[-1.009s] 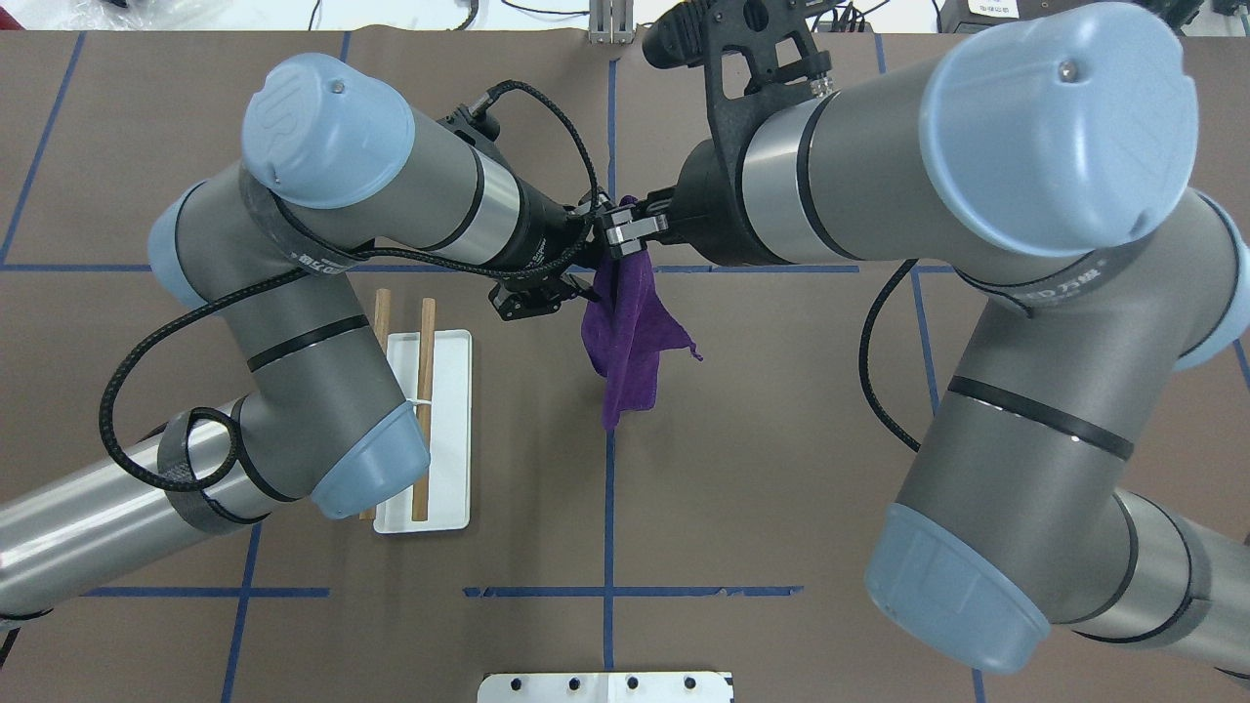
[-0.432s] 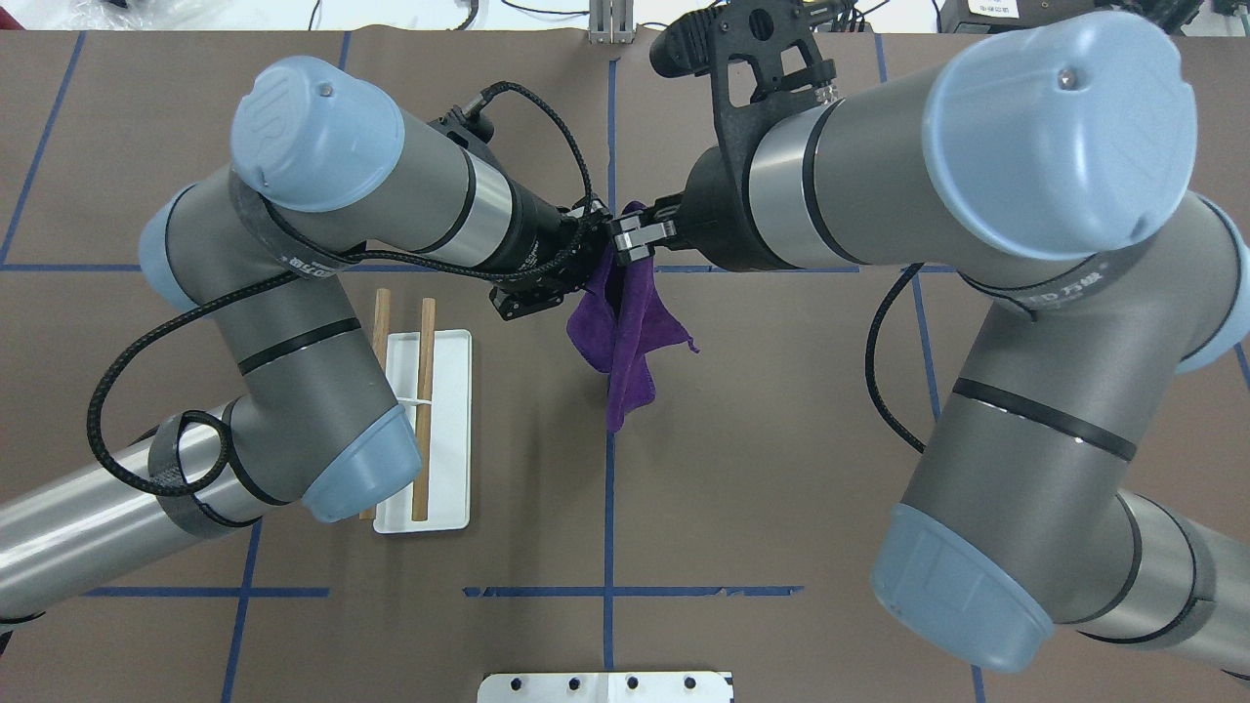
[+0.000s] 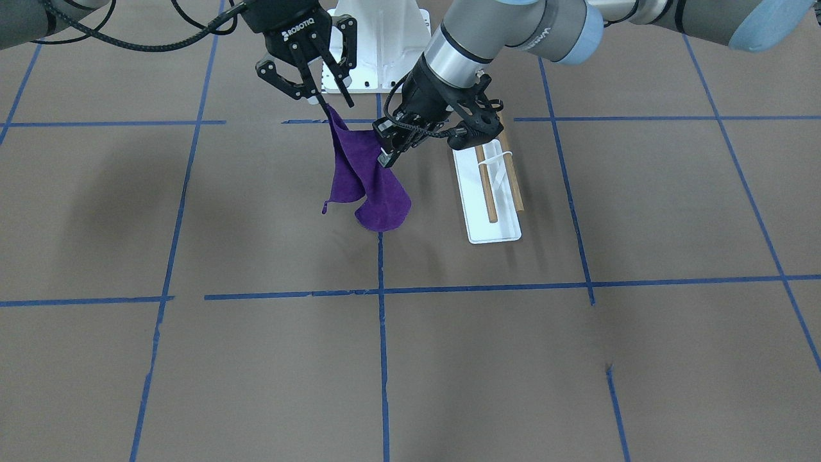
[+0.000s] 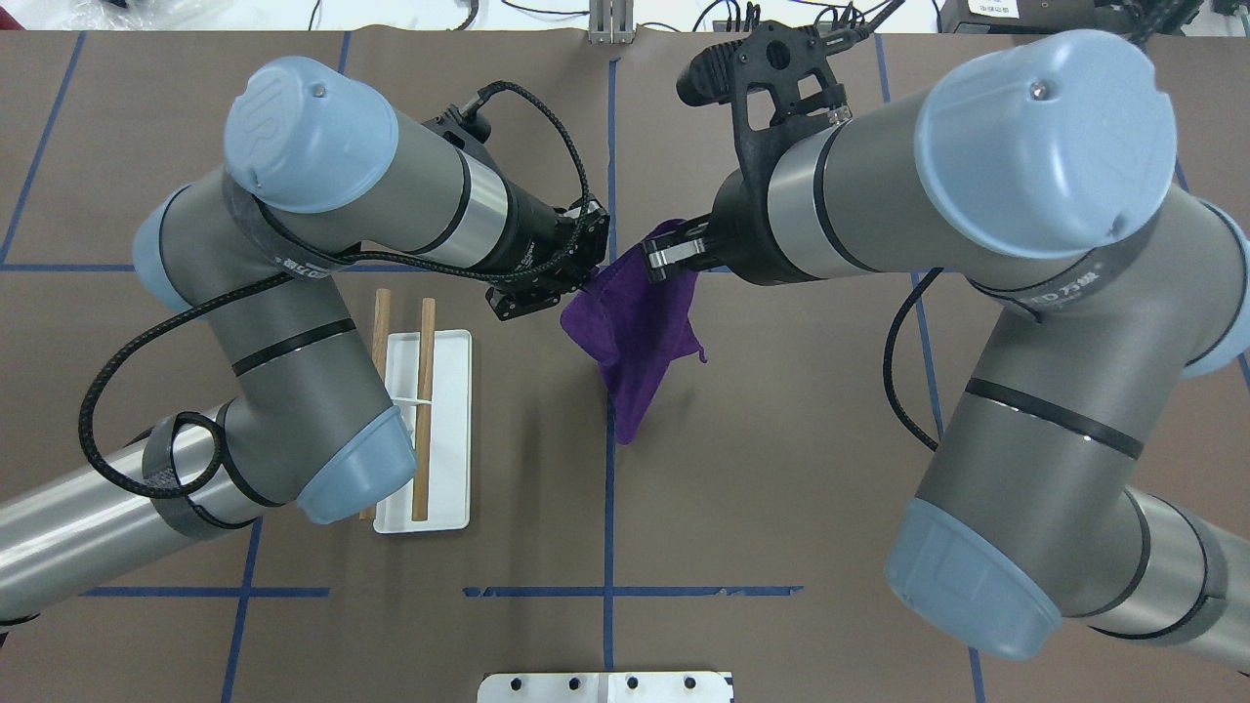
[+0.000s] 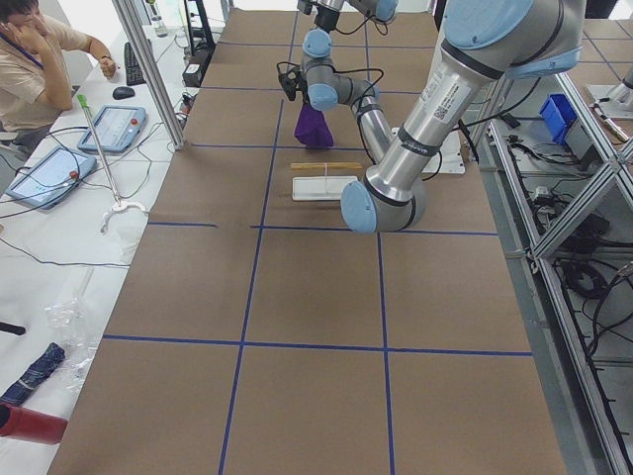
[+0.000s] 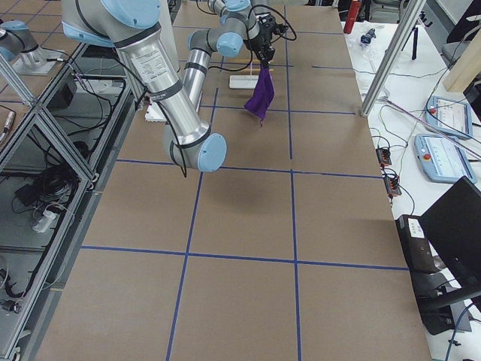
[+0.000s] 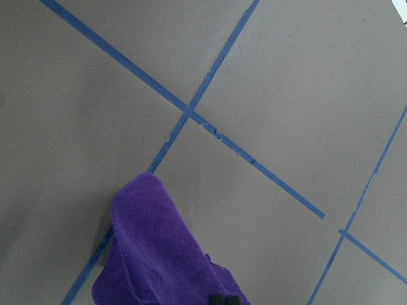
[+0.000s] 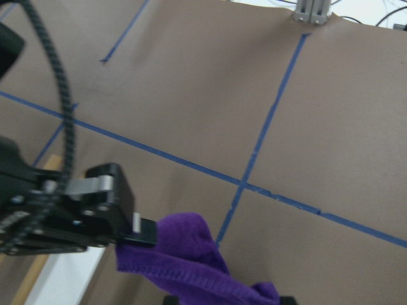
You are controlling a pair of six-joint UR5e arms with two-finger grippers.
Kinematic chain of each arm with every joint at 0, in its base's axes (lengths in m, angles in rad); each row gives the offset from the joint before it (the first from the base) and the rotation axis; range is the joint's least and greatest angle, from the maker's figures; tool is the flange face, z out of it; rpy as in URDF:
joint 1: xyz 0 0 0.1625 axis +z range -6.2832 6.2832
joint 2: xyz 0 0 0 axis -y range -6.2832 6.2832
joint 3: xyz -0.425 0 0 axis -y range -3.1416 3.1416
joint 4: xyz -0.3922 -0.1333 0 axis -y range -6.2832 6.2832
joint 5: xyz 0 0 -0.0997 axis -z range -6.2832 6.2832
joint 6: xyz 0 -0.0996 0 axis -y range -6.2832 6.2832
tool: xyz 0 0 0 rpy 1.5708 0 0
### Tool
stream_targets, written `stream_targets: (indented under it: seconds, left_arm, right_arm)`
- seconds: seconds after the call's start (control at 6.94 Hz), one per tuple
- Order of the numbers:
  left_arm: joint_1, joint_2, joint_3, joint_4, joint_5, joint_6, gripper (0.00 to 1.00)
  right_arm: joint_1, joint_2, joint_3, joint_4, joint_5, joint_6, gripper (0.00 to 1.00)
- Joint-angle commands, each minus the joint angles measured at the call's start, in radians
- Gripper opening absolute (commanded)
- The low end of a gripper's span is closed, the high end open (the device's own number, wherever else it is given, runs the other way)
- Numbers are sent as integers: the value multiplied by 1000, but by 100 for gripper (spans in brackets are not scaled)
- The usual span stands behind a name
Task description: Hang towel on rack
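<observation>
Hanging crumpled in loose folds, solid purple towel (image 3: pixel 363 181).

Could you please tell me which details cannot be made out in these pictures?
Fingertips of the left gripper: cut off by the left wrist view's bottom edge.
Outer rod of the rack: mostly hidden under the left arm, overhead view.
Corner thread of the towel: too small, front-facing view, to confirm a loop.

Towel (image 4: pixel 640 332) wider (right arm (image 4: pixel 811 215) farther right)
</observation>
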Motion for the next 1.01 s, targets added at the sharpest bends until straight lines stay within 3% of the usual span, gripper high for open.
stream_targets:
  seconds: [0.0, 0.14, 0.43, 0.86]
  left_arm:
    - [-34, 127, -93, 2, 0, 130, 0]
    - [-66, 172, -125, 2, 0, 206, 0]
    - [-85, 308, -188, -2, -6, 395, 0]
    - [-102, 494, -216, -11, -11, 660, 0]
  right_arm:
    - [39, -87, -6, -39, 40, -109, 100]
    - [80, -124, -10, -74, 42, -192, 100]
    - [198, -135, -14, -284, 109, -396, 100]
    - [339, -258, -43, -285, 213, -631, 100]
